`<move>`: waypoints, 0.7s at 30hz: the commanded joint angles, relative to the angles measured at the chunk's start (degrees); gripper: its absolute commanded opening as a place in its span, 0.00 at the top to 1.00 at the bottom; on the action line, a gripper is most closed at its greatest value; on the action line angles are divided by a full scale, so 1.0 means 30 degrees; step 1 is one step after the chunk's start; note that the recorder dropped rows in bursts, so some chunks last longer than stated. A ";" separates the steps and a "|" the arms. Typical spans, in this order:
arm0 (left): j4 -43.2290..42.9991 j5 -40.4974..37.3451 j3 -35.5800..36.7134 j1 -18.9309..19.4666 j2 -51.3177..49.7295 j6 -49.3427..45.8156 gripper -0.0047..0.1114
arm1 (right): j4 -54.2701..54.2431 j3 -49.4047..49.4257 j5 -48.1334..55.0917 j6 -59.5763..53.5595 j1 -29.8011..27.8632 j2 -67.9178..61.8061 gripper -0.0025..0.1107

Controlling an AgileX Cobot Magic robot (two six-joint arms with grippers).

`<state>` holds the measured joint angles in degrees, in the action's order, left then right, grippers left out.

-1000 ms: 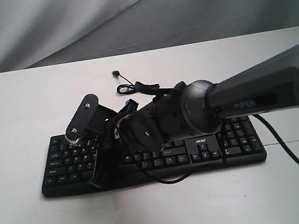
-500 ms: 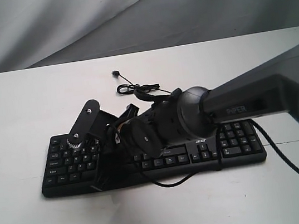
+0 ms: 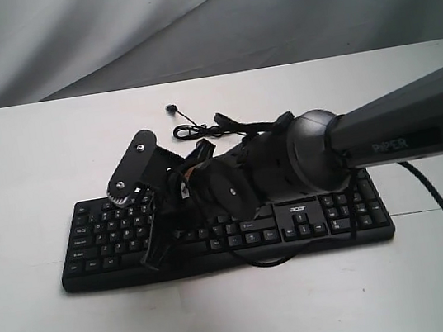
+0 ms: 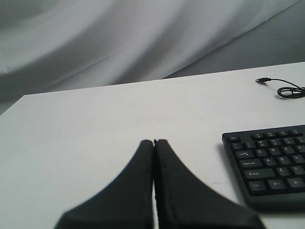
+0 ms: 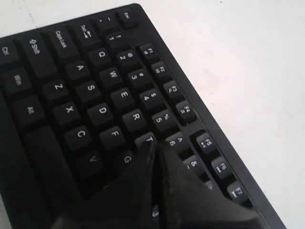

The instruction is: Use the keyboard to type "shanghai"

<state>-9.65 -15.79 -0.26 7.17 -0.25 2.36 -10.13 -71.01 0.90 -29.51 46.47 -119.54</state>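
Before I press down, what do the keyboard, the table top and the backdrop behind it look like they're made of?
Keyboard: probably black plastic, going by the matte moulded keycaps with printed white legends.
Table: smooth white top with a faint sheen and no grain, likely laminate or painted board, though the look leaves it open.
Backdrop: grey cloth, judging by its soft folds.

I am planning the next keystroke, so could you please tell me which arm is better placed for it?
Right. The right tool, shut to a point, is over the keyboard, at the letter keys near T and G. The left tool, also shut, is off the keyboard's end, over the table.
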 commanded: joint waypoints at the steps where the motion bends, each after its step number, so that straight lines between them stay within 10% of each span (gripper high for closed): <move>1: 0.0034 0.0191 0.0088 -0.0140 0.0083 0.0085 0.96 | 0.0240 0.0396 -0.0299 -0.0085 -0.0165 0.0367 0.98; 21: 0.0034 0.0191 0.0088 -0.0140 0.0083 0.0085 0.96 | 0.0108 0.0399 -0.0056 0.0060 -0.0085 -0.0224 0.98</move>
<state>-9.65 -15.79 -0.26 7.17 -0.25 2.36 -10.03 -70.15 0.96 -29.41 46.31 -120.36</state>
